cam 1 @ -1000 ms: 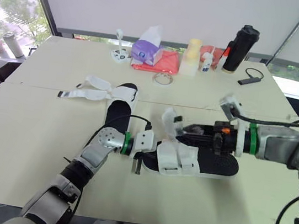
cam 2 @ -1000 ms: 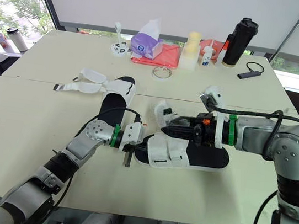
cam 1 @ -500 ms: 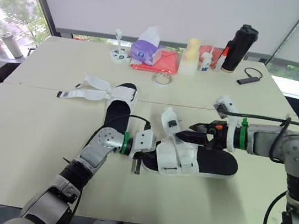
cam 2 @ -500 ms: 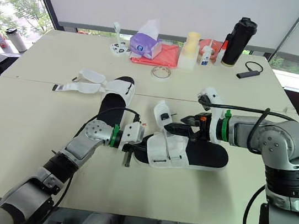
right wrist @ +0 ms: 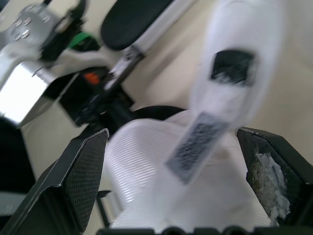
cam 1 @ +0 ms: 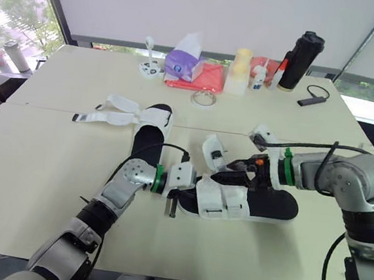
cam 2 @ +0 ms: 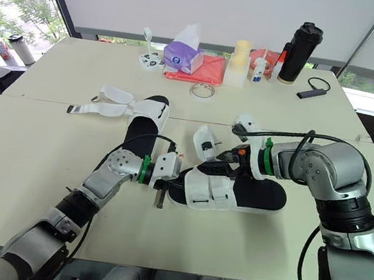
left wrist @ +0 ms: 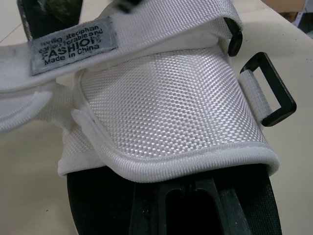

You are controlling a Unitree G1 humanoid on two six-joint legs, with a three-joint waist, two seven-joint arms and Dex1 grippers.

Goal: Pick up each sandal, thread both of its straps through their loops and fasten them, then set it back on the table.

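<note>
1. The left arm was stretched forward and low over the desk (cam 1: pixel 31 160), bent at the elbow. The left tool (cam 2: pixel 166 182) was set against the toe end of the near sandal (cam 1: pixel 262 203). Whether it was clamped on the sole could not be told.
2. The right arm was bent in from the right, with the forearm laid across the desk. The right tool (cam 2: pixel 224 161) was held over the sandal's midfoot.
3. The right tool was seen open: its fingers (right wrist: pixel 78 186) were spread wide, and the raised strap (cam 1: pixel 211 150) stood between them without being pinched.
4. The near sandal was laid flat on the desk between the two tools, with its toe toward the left tool.
5. Its upper was made of white woven webbing with a fine grid texture and a rolled, rounded edge, set over a smooth black sole.
6. A grey label (left wrist: pixel 73 46) printed "FASHION Made in China" was stitched to one band. A black rectangular loop (left wrist: pixel 271 88) was held in a short webbing tab at the side.
7. The second sandal (cam 1: pixel 148 131) was laid farther back on the desk, with its white straps (cam 1: pixel 118 106) unfastened and spread flat to its left.
</note>
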